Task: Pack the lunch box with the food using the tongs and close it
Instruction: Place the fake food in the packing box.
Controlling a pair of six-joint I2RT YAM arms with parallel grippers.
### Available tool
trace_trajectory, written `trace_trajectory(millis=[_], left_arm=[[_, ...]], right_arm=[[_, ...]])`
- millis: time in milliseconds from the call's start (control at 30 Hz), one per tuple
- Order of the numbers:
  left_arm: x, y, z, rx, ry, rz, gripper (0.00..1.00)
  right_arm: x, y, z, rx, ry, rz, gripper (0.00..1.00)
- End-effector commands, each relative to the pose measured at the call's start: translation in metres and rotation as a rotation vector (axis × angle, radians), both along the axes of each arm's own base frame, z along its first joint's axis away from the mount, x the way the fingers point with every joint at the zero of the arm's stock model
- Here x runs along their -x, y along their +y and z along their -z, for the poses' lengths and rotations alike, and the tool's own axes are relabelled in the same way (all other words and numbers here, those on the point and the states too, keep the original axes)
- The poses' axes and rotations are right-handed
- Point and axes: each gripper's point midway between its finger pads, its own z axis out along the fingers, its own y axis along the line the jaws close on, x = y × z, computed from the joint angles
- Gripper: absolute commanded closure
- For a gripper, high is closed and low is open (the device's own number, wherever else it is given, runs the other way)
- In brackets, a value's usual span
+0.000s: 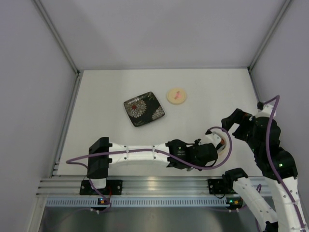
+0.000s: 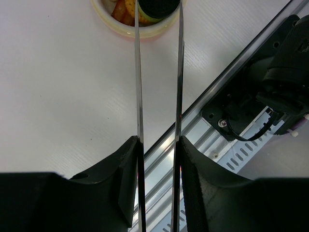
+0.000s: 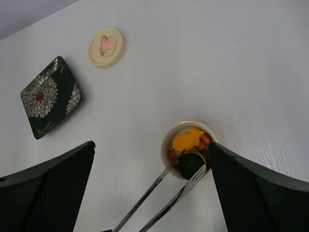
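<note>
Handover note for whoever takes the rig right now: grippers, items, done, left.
Left gripper: shut on the tongs, whose tips pinch a dark green round piece at the near rim of the lunch box.
Right gripper: open, holding nothing, above the box.
Box: near the right arm's base, already holds an orange fish-shaped piece and other pieces.
Lid: flat on the table, beside the plate. No food visible on the plate.
Done: most of the food is packed.
Left: release the green piece into the box, put the lid on.
</note>
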Motion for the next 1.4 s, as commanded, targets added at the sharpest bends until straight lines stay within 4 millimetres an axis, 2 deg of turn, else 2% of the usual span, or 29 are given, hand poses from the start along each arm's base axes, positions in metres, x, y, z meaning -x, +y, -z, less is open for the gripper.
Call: trace_trajectory(millis=[0, 400, 967, 1367], left_arm=[[-0.0007, -0.0173, -0.021, 0.075, -0.018, -0.005, 0.67], [-0.0055, -0.0164, -0.0158, 0.048, -0.029, -0.038, 0.66], [-0.0053, -0.0123, -0.0157, 0.04, -0.026, -0.044, 0.53], [-0.0042, -0.0118, -0.0179, 0.045, -0.025, -0.041, 0.51]], right_arm=[[0.0016, -0.0059, -0.0076, 0.006, -0.015, 0.025, 0.0], [0.003, -0.0061, -0.0058, 0.005, -0.013, 0.026, 0.0], [0.0031, -0.0058, -0.0043, 0.002, -0.012, 0.026, 0.0], [0.0026, -0.0052, -0.0024, 0.004, -0.009, 0.022, 0.01]])
